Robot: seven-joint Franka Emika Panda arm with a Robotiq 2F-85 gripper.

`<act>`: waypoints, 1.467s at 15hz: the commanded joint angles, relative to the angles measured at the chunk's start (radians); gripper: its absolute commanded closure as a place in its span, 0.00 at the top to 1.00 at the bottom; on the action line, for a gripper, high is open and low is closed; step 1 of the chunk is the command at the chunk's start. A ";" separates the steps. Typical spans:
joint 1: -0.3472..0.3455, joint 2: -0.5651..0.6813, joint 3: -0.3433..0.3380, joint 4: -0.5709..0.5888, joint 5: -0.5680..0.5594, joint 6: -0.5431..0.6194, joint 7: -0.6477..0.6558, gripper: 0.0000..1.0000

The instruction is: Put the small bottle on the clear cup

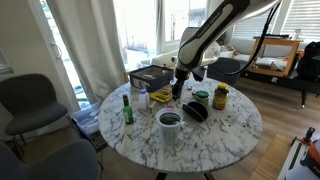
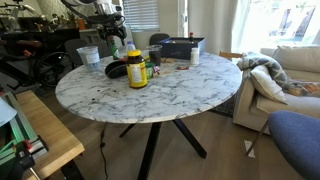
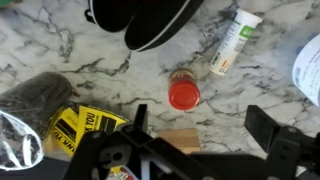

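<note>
In the wrist view the small bottle [image 3: 184, 92] stands upright on the marble table [image 3: 120, 62], its red cap facing the camera. My gripper [image 3: 200, 125] is open and empty, its fingers spread just short of the bottle and not touching it. In an exterior view the gripper [image 1: 178, 88] hangs low over the table's middle, and the bottle is too small to make out there. The clear cup [image 1: 201, 98] seems to stand with a black case between it and the yellow-lidded jar [image 1: 220, 96]. It is partly in the wrist view.
A black object [image 3: 140, 20], a white tube [image 3: 235, 40], a yellow packet [image 3: 85, 125] and a wooden block [image 3: 178, 140] lie close around the bottle. A green bottle [image 1: 127, 108], a white cup [image 1: 170, 122] and a black box [image 1: 150, 75] also stand on the table.
</note>
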 commanded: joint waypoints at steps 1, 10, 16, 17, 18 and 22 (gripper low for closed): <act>-0.014 0.004 0.016 0.003 -0.009 -0.001 0.011 1.00; -0.018 0.139 0.037 0.041 -0.010 0.147 0.044 1.00; -0.045 0.260 0.077 0.070 -0.028 0.279 0.066 1.00; -0.053 0.277 0.086 0.076 -0.035 0.296 0.061 1.00; -0.059 0.293 0.093 0.085 -0.042 0.299 0.063 1.00; -0.076 0.331 0.107 0.108 -0.078 0.312 0.077 0.97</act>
